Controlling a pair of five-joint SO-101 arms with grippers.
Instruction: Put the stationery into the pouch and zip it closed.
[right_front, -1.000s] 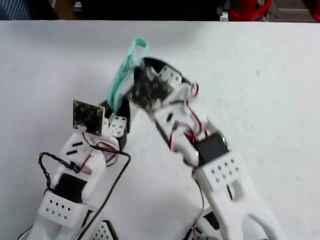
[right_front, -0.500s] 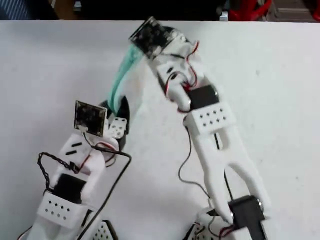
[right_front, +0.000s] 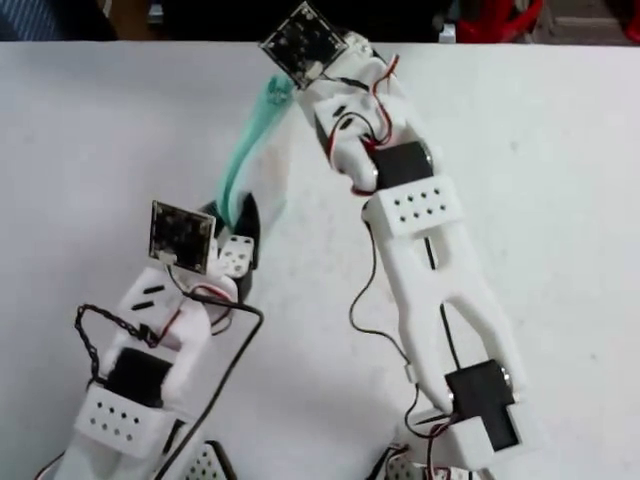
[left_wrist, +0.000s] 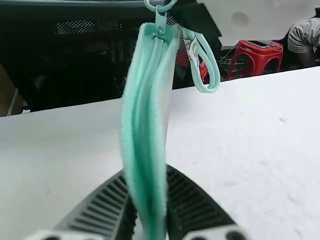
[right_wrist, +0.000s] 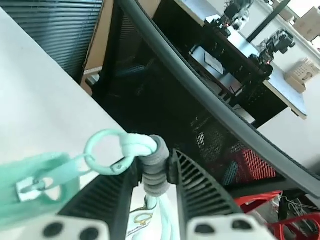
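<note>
The mint green pouch (right_front: 245, 150) stands on edge, stretched between both grippers. In the left wrist view the pouch (left_wrist: 145, 125) runs away from me with its zip teeth together, the slider (left_wrist: 160, 27) at the far end. My left gripper (right_front: 240, 215) is shut on the pouch's near end, its ribbed fingers (left_wrist: 195, 205) pressed to either side. My right gripper (right_wrist: 152, 175) is shut on the pale cord loop (right_wrist: 147, 165) tied to the zip pull's ring (right_wrist: 105, 150), at the pouch's far end (right_front: 275, 92) by the table's back edge.
The white table (right_front: 520, 150) has open room right of the right arm and left of the pouch. Its back edge (right_front: 150, 42) lies just past the right gripper. Beyond it stand a black mesh chair (left_wrist: 75, 55) and a red stool (left_wrist: 252, 55).
The right arm has stretched out toward the table's back edge, drawing the zip pull along the pouch. The pouch's open far end has closed up. The left arm has stayed put.
</note>
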